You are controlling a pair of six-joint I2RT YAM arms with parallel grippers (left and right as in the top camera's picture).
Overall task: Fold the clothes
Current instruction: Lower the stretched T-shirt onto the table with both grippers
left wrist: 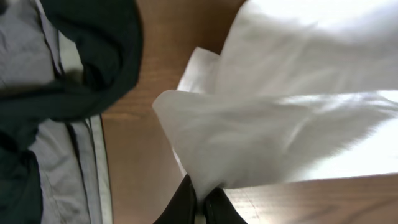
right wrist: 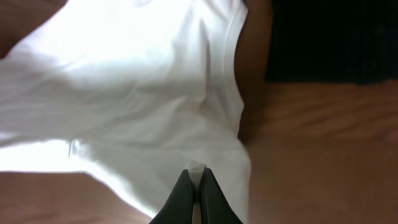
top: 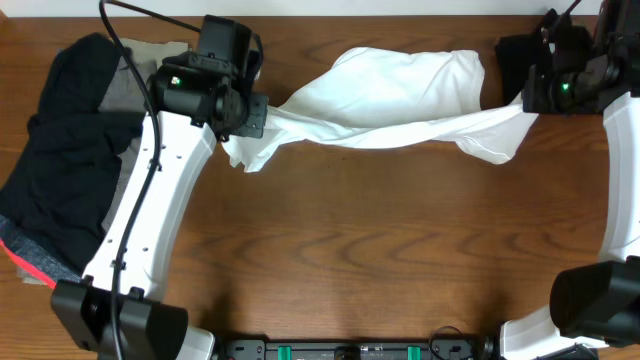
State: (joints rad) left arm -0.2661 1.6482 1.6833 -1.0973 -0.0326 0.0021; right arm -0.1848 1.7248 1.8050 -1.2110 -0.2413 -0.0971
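Overhead, shirt: the white T-shirt [top: 400,95] was strung between the two arms over the far half of the worktop [top: 380,250], bunched in the middle and sagging along its near edge.
Overhead, other clothes: a dark pile [top: 60,180] lay at the left edge, and a black garment [top: 512,50] lay by the right arm.
Left wrist, grip: the left claw [left wrist: 198,202] was clamped on a gathered corner of the shirt. A grey garment [left wrist: 62,155] and dark cloth lay just beside it.
Right wrist, grip: the right claw [right wrist: 194,186] was pinched on the shirt's edge, with only a small tab of cloth showing between the fingers.
Step in hand: probably spreading the shirt flat before the first fold.
Doing it well: the step called for an even pull outward from both ends to take out the middle bunch. The shirt then needed lowering onto bare wood, clear of both piles.
Risk: the right pinch looked thin and might slip under a hard tug.
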